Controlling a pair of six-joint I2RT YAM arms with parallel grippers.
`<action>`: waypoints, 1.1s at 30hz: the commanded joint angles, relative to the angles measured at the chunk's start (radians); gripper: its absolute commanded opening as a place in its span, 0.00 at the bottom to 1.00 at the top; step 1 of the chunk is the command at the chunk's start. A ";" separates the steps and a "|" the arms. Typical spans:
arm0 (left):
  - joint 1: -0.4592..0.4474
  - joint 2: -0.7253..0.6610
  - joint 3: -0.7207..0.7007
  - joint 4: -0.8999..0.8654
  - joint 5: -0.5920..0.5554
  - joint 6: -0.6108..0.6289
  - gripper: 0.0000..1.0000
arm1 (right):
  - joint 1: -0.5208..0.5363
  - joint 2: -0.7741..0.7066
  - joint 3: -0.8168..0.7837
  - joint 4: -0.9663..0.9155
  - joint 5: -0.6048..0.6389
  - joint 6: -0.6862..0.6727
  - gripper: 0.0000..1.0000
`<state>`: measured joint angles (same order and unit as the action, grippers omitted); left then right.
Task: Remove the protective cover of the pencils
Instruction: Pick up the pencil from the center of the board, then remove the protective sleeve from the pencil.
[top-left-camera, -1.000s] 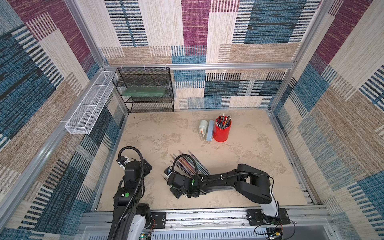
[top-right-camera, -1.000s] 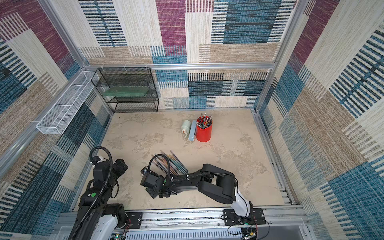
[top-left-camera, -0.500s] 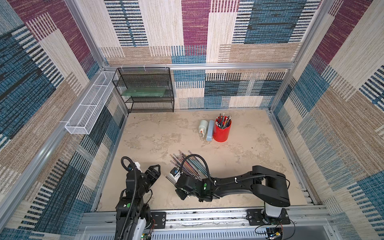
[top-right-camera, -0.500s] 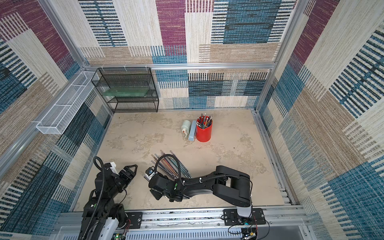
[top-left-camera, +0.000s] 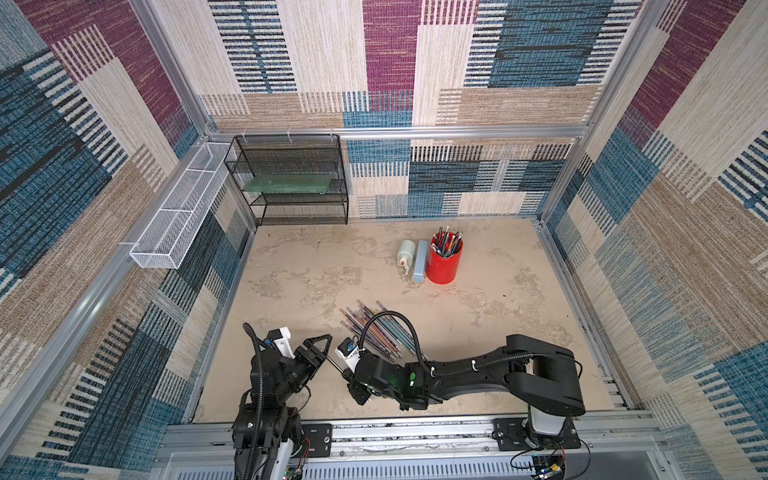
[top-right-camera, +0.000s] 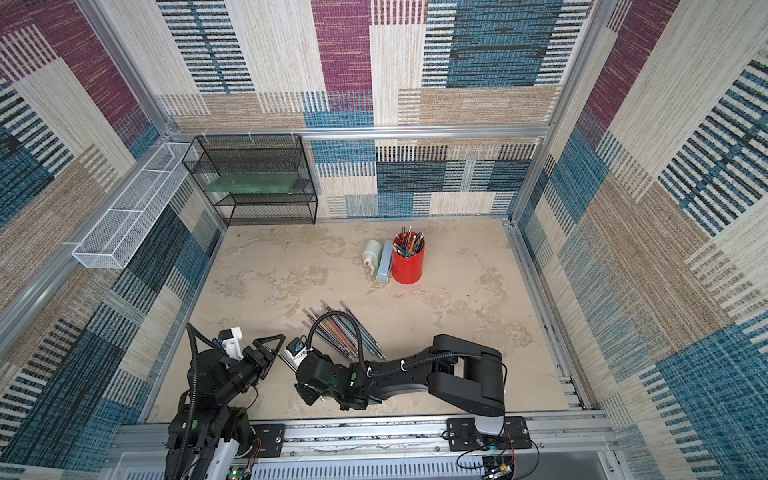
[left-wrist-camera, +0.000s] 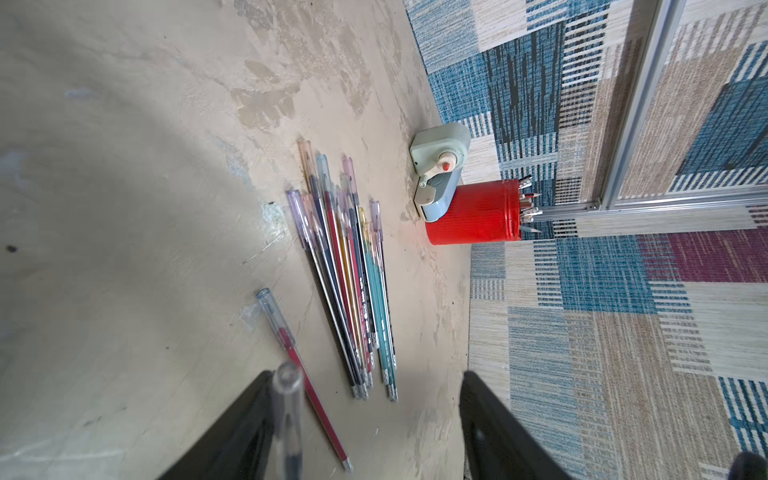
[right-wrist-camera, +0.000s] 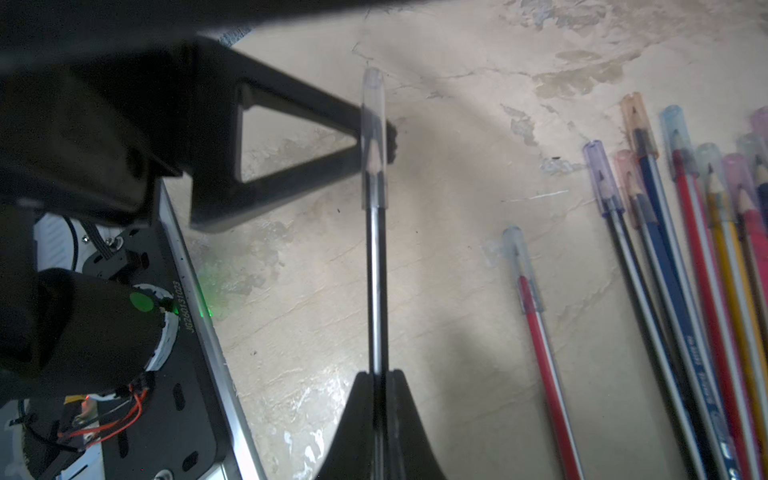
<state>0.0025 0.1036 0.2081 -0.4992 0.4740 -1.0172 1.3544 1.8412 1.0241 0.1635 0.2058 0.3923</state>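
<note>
My right gripper (right-wrist-camera: 380, 374) is shut on a black pencil (right-wrist-camera: 376, 282), whose tip carries a clear protective cover (right-wrist-camera: 374, 137). My left gripper (left-wrist-camera: 365, 376) is open. The cover (left-wrist-camera: 287, 399) sits between its jaws, close against one finger (right-wrist-camera: 291, 108) and well clear of the other. The two grippers face each other near the front edge in both top views: left gripper (top-left-camera: 324, 353), right gripper (top-left-camera: 347, 372). One red capped pencil (left-wrist-camera: 291, 349) lies alone on the table. Beyond it lies a fanned bundle of capped pencils (left-wrist-camera: 353, 282) (top-left-camera: 374, 332).
A red cup (top-left-camera: 445, 259) full of pencils stands at the back, with a pale sharpener (top-left-camera: 406, 252) and a blue block (top-left-camera: 420, 259) beside it. A black mesh rack (top-left-camera: 291, 178) and a white wire basket (top-left-camera: 178, 216) are at the back left.
My left gripper has swung down and round toward the right gripper. Its jaws have narrowed somewhat and now straddle the capped tip. The right gripper still holds the black pencil.
</note>
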 joint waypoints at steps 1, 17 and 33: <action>0.001 0.011 0.016 -0.059 -0.018 0.070 0.70 | -0.012 -0.019 0.000 0.029 0.006 0.018 0.00; 0.001 0.179 0.058 0.002 -0.076 0.204 0.33 | -0.017 0.013 0.076 -0.018 -0.044 -0.005 0.00; 0.001 0.188 0.055 0.010 -0.103 0.226 0.14 | -0.015 0.018 0.053 0.003 -0.061 0.003 0.00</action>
<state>0.0021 0.2890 0.2661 -0.5121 0.3737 -0.8120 1.3376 1.8668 1.0832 0.1516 0.1562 0.3958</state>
